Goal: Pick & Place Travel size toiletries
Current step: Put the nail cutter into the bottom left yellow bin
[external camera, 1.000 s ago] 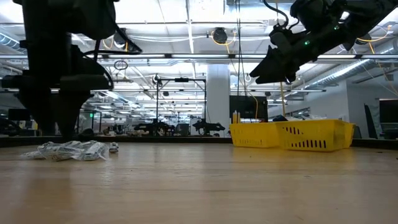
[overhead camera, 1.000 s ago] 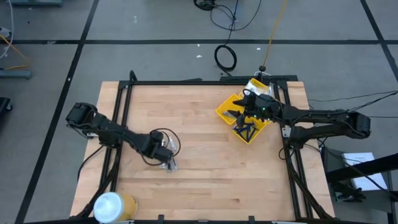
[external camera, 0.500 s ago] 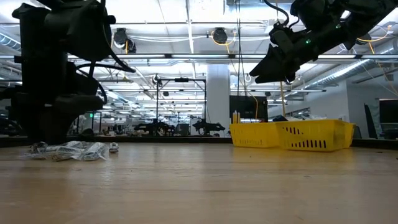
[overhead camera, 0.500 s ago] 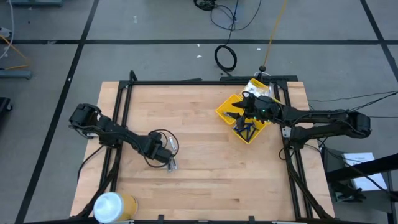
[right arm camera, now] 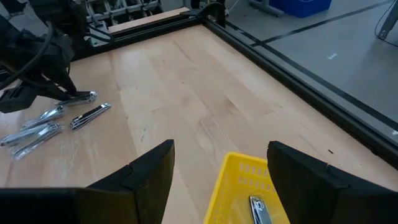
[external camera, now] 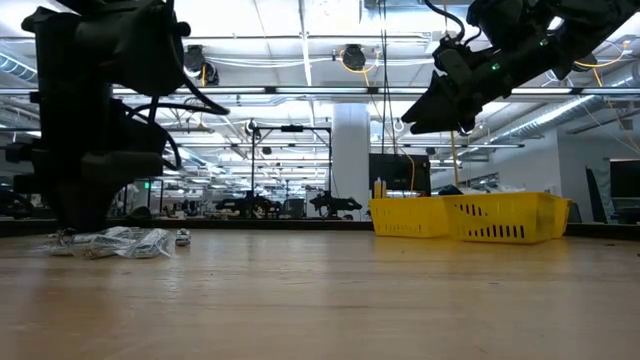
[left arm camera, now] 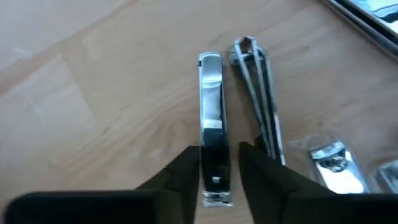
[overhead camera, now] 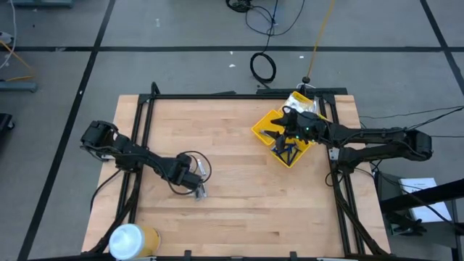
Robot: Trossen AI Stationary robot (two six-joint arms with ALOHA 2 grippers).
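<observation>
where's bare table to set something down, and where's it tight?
Free: the wide wooden tabletop between the pile of silvery metal clippers and the yellow compartmented plastic bin; also the front strip right of the white-and-yellow cylinder. Tight: around the pile, where the left gripper straddles one clipper.
</observation>
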